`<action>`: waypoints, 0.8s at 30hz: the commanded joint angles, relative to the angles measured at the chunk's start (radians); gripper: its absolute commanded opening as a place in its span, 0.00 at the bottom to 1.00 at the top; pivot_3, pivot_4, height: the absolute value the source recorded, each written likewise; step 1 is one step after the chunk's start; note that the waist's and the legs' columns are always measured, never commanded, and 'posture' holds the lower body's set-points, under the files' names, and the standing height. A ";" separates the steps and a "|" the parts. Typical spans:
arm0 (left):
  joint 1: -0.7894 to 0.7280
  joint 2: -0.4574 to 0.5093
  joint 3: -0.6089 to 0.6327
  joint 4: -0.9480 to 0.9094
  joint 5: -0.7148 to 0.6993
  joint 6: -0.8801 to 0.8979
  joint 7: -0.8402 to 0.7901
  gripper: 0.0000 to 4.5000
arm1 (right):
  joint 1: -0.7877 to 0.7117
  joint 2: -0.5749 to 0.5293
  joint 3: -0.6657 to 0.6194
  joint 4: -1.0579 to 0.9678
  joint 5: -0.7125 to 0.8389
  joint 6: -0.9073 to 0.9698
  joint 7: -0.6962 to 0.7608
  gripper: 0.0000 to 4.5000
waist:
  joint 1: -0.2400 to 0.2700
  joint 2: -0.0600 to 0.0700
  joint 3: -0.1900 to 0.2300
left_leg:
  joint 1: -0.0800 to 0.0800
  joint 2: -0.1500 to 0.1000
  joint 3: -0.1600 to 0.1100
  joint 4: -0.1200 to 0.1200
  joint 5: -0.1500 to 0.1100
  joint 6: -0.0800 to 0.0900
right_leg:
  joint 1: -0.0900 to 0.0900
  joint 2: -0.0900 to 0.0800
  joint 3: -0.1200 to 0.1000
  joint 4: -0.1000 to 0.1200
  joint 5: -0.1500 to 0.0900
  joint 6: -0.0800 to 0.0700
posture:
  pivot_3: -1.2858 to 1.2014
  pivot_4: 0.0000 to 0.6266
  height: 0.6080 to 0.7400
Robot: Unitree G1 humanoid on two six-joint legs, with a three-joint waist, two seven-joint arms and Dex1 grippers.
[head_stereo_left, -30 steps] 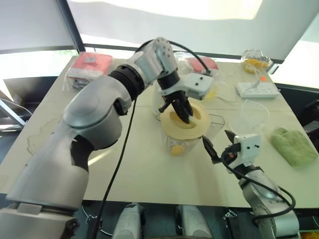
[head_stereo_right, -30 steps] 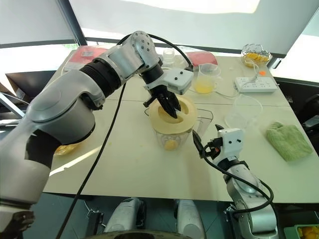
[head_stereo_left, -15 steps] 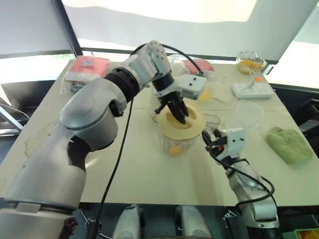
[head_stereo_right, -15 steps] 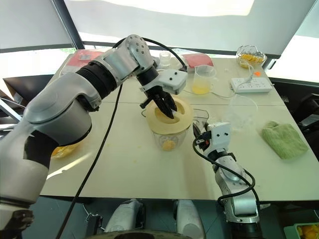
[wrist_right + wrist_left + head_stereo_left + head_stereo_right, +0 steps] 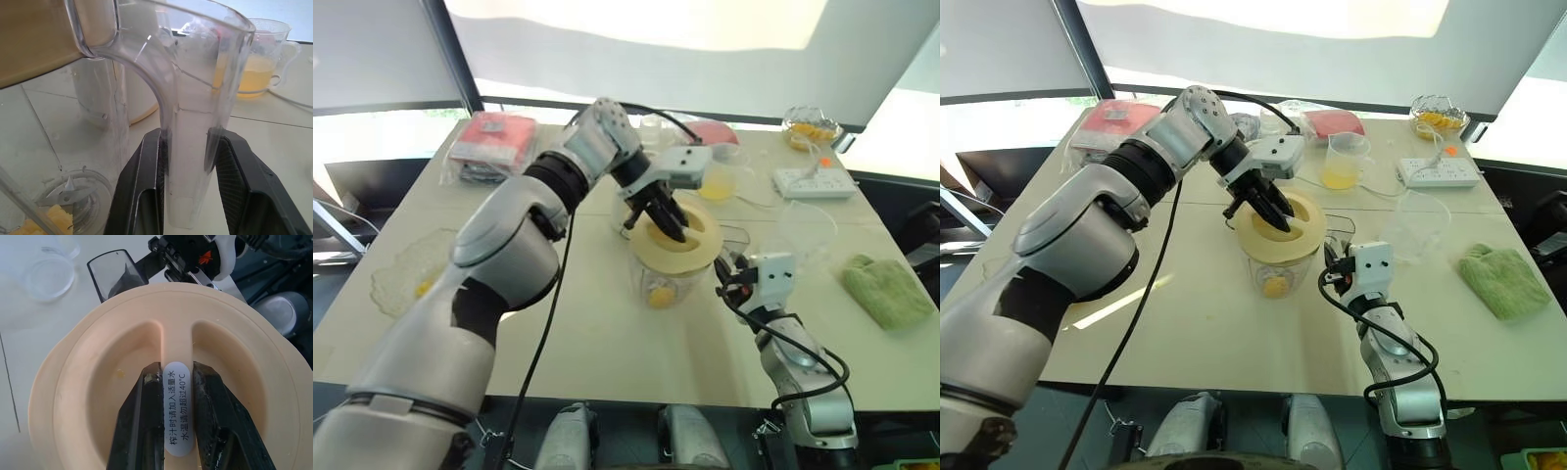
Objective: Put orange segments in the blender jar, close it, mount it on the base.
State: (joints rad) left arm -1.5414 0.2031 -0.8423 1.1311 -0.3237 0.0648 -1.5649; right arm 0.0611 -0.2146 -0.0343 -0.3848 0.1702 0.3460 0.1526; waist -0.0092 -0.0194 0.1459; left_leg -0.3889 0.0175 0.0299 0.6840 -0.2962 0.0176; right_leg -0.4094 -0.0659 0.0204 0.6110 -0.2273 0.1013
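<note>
The table (image 5: pixel 1234 323) carries everything, and the blender jar (image 5: pixel 1278 269) stands near its middle, a little toward the front edge. Orange segments (image 5: pixel 1275 286) already lie in the bottom of the jar, by the blade. The cream lid (image 5: pixel 1280 227) sits on the jar's rim, so the step in hand looks like closing it.

The left gripper (image 5: pixel 167 431) comes down onto the lid from above, its two fingers clenched on the raised centre rib that bears a white label. The right gripper (image 5: pixel 188 186) reaches in level from the front-right side of the jar and is closed around the jar's clear handle (image 5: pixel 193 147), one finger pressed on each side.

To do this well, the right arm should hold the handle firmly so the jar cannot turn or slide, while the left presses the lid down evenly and twists only as far as the seal needs. Whether the lid is fully seated all round cannot be told. A tilted push could pop one edge up or tip the jar.

The base (image 5: pixel 134 93) shows behind the jar, toward the far edge. Near the far-right corner are a beaker of yellow juice (image 5: pixel 1340 162) and a white power strip (image 5: pixel 1438 173); a green cloth (image 5: pixel 1498 279) lies by the right edge.
</note>
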 commanded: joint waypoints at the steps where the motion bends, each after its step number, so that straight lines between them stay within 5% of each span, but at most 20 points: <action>1: 0.138 -0.031 -0.019 -0.024 0.175 0.155 0.086 0.05 | -0.041 -0.003 -0.011 -0.046 -0.005 -0.021 0.003 0.20 | 0.000 0.000 -0.001 | 0.000 0.000 0.000 0.000 0.000 0.000 | 0.000 0.000 0.000 0.000 0.000 0.000 | 0.52 0.24 1.00; 7: 0.241 -0.044 0.101 -0.190 0.269 0.483 0.353 0.05 | -0.057 -0.002 -0.019 -0.040 -0.012 -0.019 0.001 0.20 | 0.016 0.004 -0.009 | 0.011 -0.002 -0.003 0.000 0.000 -0.001 | 0.009 -0.003 0.000 -0.004 -0.003 0.004 | 0.52 0.24 1.00; 16: 0.390 -0.023 0.188 -0.488 0.320 0.766 0.491 0.05 | -0.062 -0.006 -0.033 -0.040 -0.009 -0.014 0.011 0.20 | 0.018 0.014 -0.020 | 0.014 -0.003 0.000 -0.003 -0.003 -0.005 | 0.024 -0.018 0.000 -0.018 -0.004 0.007 | 0.52 0.24 1.00; 24: 0.395 -0.059 0.248 -0.482 0.345 0.939 0.633 0.05 | -0.068 -0.018 -0.045 -0.043 -0.007 0.000 0.024 0.20 | 0.022 0.011 -0.023 | 0.013 -0.006 0.000 -0.004 -0.003 -0.005 | 0.024 -0.023 -0.002 -0.018 -0.008 0.013 | 0.52 0.24 1.00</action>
State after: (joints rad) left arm -1.2632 0.1455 -0.4956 0.4958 -0.1104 0.9080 -1.1088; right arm 0.0163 -0.2243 -0.1104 -0.3198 0.1612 0.3965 0.1422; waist 0.0130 -0.0087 0.1233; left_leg -0.3767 0.0101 0.0298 0.6798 -0.2993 0.0123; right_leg -0.3854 -0.0899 0.0179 0.5932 -0.2357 0.1146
